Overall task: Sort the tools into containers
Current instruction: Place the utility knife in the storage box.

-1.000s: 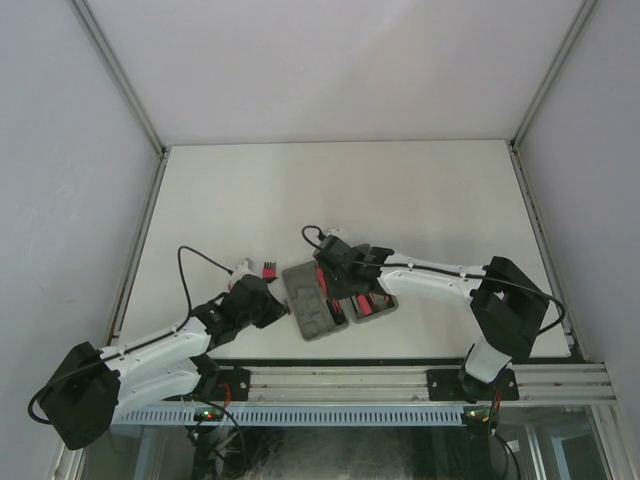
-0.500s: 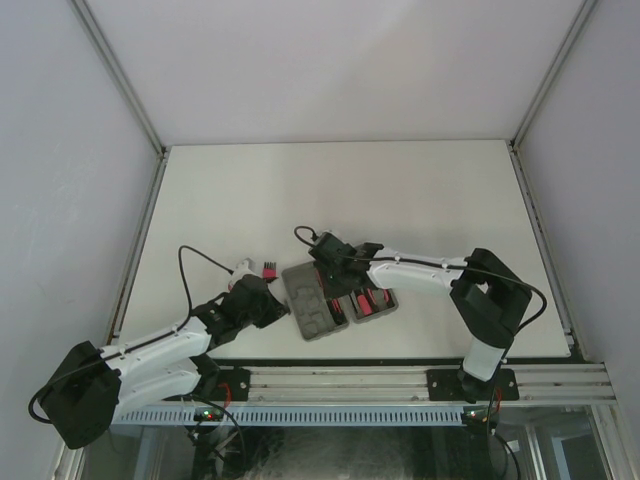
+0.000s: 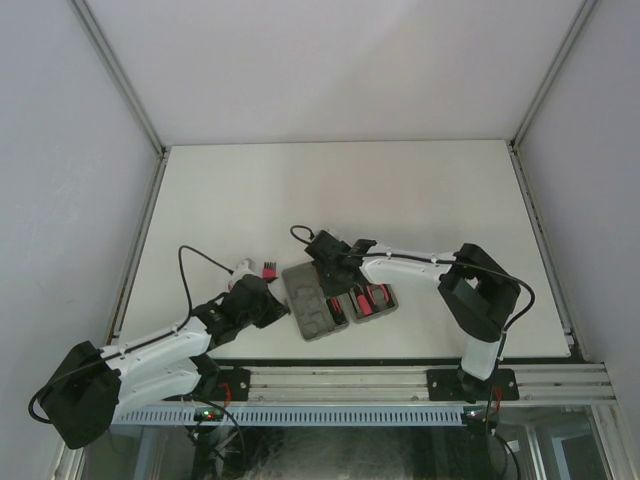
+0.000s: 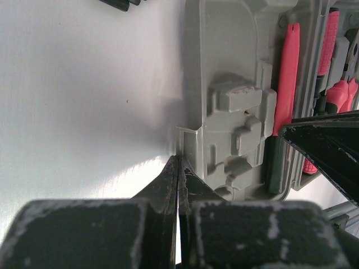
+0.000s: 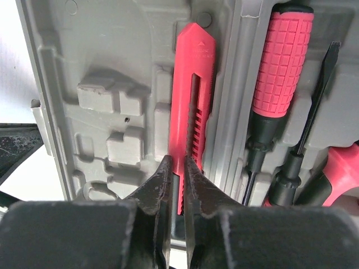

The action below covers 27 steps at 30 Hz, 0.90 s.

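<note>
The grey tool case (image 3: pixel 312 310) lies open near the table's front. In the right wrist view its left half (image 5: pixel 101 67) holds a red cutter (image 5: pixel 193 73) in a slot. The right half holds a red-handled driver (image 5: pixel 283 61), a thin screwdriver (image 5: pixel 315 101) and a red pliers handle (image 5: pixel 341 168). My right gripper (image 5: pixel 178 162) has its jaws almost together, tips over the cutter's lower end. My left gripper (image 4: pixel 178 162) is shut and empty, tips against the case's left rim (image 4: pixel 190 140). A small comb-like piece (image 3: pixel 268 268) lies on the table left of the case.
Dark ends of the comb-like piece (image 4: pixel 120 3) show at the top of the left wrist view. My right gripper's black finger (image 4: pixel 331 145) reaches over the case from the right. White walls enclose the table, and an aluminium rail (image 3: pixel 400 380) runs along its near edge.
My right gripper has shifted slightly left and down, over the left half's cutter slot. The left arm and the case have not moved.
</note>
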Available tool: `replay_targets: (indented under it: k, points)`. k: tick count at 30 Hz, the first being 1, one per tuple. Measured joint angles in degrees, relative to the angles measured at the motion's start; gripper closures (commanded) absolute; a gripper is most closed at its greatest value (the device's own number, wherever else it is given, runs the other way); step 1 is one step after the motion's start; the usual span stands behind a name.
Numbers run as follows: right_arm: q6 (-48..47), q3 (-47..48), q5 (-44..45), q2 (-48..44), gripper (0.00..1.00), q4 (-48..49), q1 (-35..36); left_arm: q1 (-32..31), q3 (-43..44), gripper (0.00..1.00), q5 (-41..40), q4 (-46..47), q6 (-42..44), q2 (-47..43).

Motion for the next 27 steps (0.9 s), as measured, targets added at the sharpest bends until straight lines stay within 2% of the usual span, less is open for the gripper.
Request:
replay_targets:
  k: [3,16,27]
  points:
    - [0.02,0.63,0.07,0.42,1.0,-0.87,0.0,0.0,0.0,1.0,0.02,0.0,0.0,0.0]
    - [-0.22,4.02,-0.85,3.08,1.0,-4.66,0.09,0.0,0.0,1.0,0.09,0.15,0.59,0.0]
    - [0.0,2.27,-1.95,4.7,1.0,-2.64,0.28,0.0,1.31,1.0,0.83,0.33,2.38,2.38]
